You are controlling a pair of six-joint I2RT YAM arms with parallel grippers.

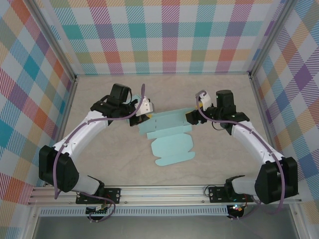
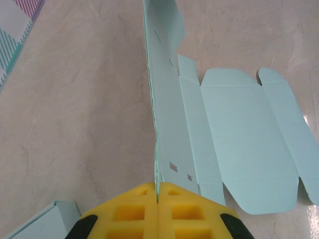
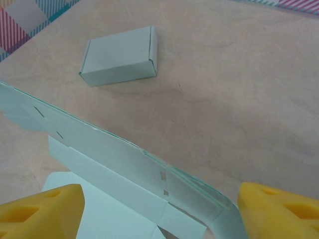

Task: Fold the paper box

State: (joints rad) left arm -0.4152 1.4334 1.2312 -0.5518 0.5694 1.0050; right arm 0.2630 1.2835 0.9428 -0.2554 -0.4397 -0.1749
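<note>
The paper box (image 1: 172, 142) is a flat light-teal blank lying in the middle of the table. Its far long strip (image 2: 167, 114) is folded up on edge. My left gripper (image 2: 158, 186) is shut on the left end of that strip, which is pinched between the yellow pads. In the overhead view the left gripper (image 1: 141, 118) sits at the blank's left end and the right gripper (image 1: 192, 117) at its right end. My right gripper (image 3: 159, 201) is open, its yellow fingers (image 3: 45, 209) wide apart on either side of the raised strip (image 3: 99, 144), whose curled end lies by the right finger.
A second, folded teal box (image 3: 119, 62) lies on the table behind the blank, near the left arm; its corner (image 2: 45, 221) shows beside my left fingers. Checked walls (image 1: 164, 35) close in the table at the back and both sides.
</note>
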